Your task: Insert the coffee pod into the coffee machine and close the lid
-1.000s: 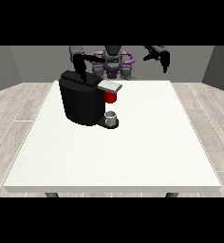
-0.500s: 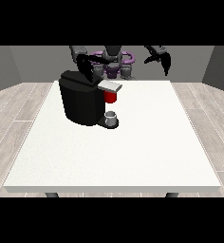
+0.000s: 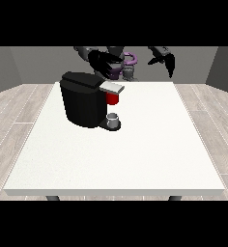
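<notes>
Front view, one frame. White table [image 3: 135,159] fills most of the view; robot torso [image 3: 120,60] at the far edge, top centre.

Machine [image 3: 84,100]: black, stands on the table's far left part, upright. A grey lid [image 3: 112,87] juts from its upper front towards the view's right, lying roughly level. Directly under the lid is a red part [image 3: 113,98]. Below that, on the machine's base, sits a small grey cup [image 3: 113,118], upright.

Pod: cannot pick it out with certainty. The red part beneath the lid may be the pod or its holder; cannot tell which. No separate pod is seen on the table or in either hand.

Hand at the view's left [image 3: 102,61]: above and just behind the machine's top, near the rear of the lid. Fingers spread and pointing down towards the machine, not wrapped round anything; reads as wide. Cannot tell if the fingertips touch the machine or lid.

Hand at the view's right [image 3: 167,60]: raised in the air, well apart from the machine and above the table's far edge. Fingers hang down, relaxed and fairly straight, holding nothing.

Floor [image 3: 14,111]: pale wood planks around the table, grey walls behind.
</notes>
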You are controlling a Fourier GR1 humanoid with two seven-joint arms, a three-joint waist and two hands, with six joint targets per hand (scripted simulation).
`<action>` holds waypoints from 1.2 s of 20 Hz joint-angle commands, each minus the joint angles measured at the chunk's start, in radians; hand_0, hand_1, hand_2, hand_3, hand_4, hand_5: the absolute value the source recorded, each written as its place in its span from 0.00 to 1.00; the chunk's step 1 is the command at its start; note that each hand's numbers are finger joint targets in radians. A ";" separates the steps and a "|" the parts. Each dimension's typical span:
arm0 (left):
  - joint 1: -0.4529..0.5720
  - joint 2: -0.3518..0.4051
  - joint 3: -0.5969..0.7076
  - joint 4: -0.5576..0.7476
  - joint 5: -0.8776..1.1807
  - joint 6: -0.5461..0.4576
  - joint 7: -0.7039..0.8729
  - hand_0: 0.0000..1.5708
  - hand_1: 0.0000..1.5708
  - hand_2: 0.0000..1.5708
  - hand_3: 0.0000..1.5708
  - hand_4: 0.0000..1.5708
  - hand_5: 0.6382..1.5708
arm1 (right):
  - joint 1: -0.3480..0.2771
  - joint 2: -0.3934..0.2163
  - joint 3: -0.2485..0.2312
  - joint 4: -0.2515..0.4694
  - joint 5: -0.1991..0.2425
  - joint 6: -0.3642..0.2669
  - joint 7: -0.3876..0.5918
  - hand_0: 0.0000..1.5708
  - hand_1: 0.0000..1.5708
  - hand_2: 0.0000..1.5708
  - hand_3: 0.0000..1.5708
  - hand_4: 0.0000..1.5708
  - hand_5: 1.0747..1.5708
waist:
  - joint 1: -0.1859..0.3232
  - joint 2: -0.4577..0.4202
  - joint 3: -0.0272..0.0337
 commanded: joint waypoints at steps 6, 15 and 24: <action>-0.011 0.026 -0.013 -0.016 0.017 -0.037 0.000 0.00 0.00 0.00 0.00 0.21 1.00 | -0.106 0.035 0.062 0.039 0.103 -0.064 -0.018 0.00 0.00 0.00 0.00 0.07 1.00 | 0.058 0.033 0.0001; -0.073 0.013 -0.021 -0.009 0.014 -0.012 -0.038 0.00 0.00 0.00 0.00 0.25 1.00 | -0.325 0.021 0.043 0.108 0.146 -0.086 0.069 0.00 0.00 0.00 0.00 0.10 1.00 | 0.112 0.109 -0.0001; -0.068 0.062 0.022 0.017 0.073 -0.069 -0.043 0.00 0.00 0.00 0.00 0.23 1.00 | -0.375 0.064 0.068 0.147 0.199 -0.129 0.061 0.00 0.00 0.00 0.00 0.00 1.00 | 0.144 0.113 -0.0003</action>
